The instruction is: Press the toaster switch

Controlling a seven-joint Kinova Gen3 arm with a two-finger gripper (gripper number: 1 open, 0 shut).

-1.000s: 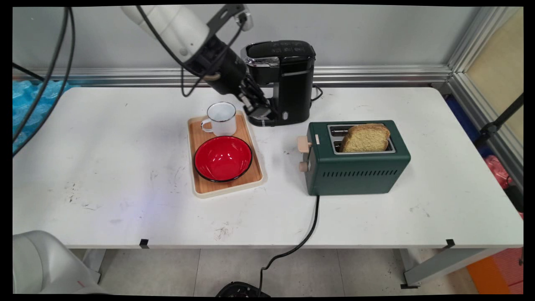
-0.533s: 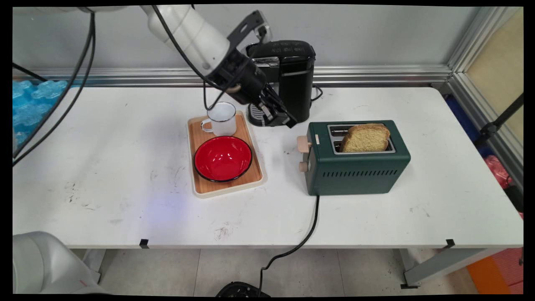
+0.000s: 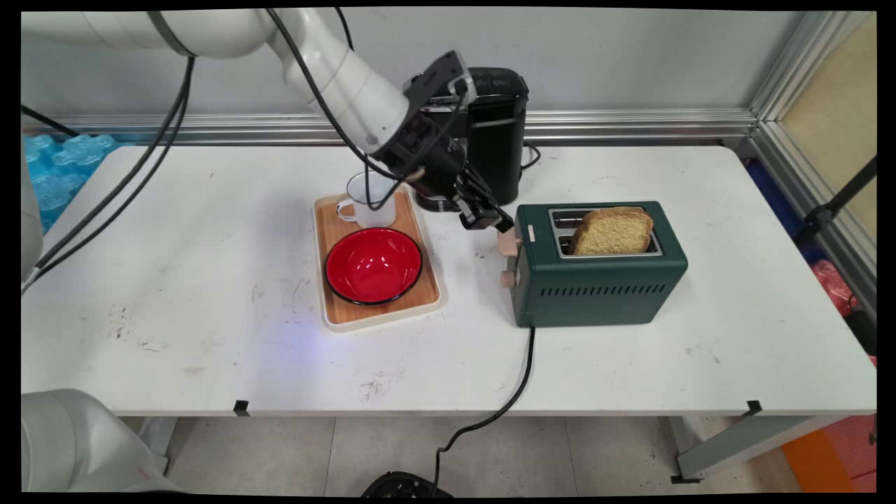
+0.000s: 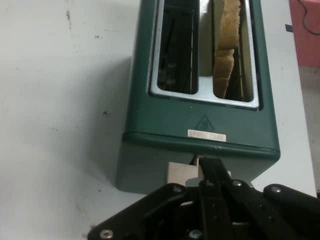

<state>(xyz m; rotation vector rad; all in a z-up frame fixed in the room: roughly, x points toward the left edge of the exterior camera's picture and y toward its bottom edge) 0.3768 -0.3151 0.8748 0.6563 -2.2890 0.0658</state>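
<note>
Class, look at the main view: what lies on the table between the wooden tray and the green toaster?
Only bare white table lies between the wooden tray and the green toaster. The end effector hangs above that gap's far end, by the toaster's lever.

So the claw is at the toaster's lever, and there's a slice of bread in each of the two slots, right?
Not quite. Only one slot holds bread; the other is empty, as the hand view shows. The rest stands: the gripper is at the lever of the toaster.
</note>
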